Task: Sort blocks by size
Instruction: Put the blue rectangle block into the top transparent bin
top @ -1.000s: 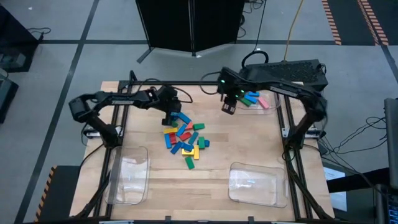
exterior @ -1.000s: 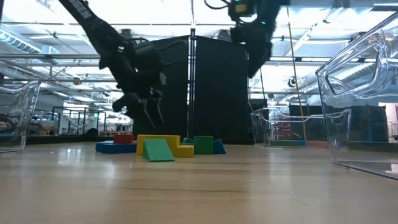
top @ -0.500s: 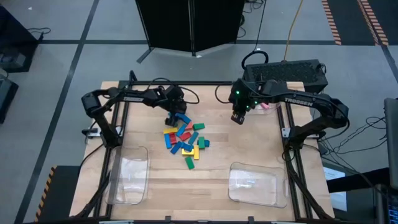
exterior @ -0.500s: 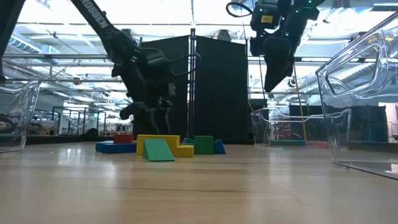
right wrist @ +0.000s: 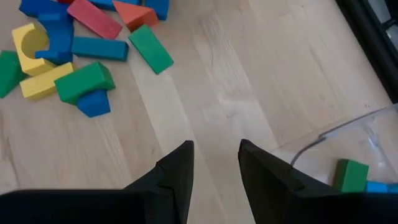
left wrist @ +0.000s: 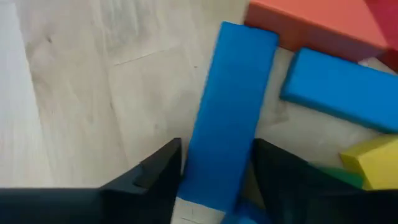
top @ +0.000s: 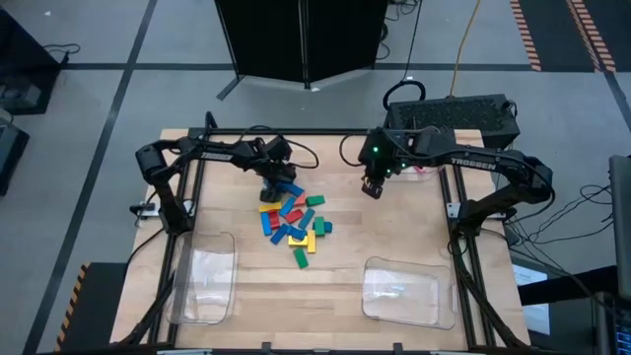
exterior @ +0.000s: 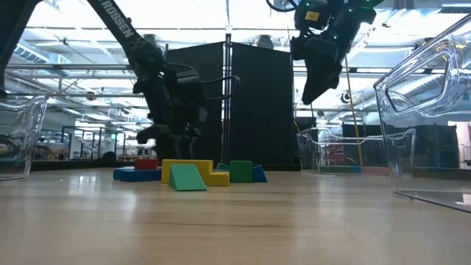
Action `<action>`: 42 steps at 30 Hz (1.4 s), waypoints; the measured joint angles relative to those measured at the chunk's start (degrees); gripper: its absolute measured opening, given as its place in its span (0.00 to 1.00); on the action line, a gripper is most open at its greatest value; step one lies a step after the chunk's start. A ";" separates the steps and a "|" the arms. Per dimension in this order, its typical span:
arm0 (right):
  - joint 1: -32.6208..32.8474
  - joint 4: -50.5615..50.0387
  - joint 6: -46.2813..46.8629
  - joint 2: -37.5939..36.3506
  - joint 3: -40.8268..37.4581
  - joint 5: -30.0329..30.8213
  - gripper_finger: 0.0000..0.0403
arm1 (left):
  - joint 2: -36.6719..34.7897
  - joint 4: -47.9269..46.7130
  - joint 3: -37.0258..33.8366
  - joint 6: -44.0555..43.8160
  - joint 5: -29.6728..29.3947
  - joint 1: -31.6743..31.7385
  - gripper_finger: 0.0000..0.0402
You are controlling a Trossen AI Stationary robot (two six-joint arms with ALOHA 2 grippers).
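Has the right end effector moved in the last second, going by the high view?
Yes. The right end effector has left the far clear tray, over which it hovered, coming a little toward the block pile.

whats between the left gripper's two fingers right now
A long blue block lies flat on the table between the left gripper's fingers, shown in the left wrist view. A second blue block and a red one sit beyond.
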 joint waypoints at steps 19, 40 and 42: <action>3.73 18.49 8.38 -0.28 -8.88 0.24 0.32 | -1.13 3.35 -0.09 -11.39 -6.93 -2.50 0.31; 5.22 43.01 27.85 -0.24 -17.08 0.02 0.32 | -11.61 18.81 -0.09 -6.25 -30.80 -20.39 0.31; 5.22 46.25 28.95 -0.26 -17.99 -0.04 0.32 | -11.61 18.98 -0.09 -4.78 -34.38 -21.91 0.31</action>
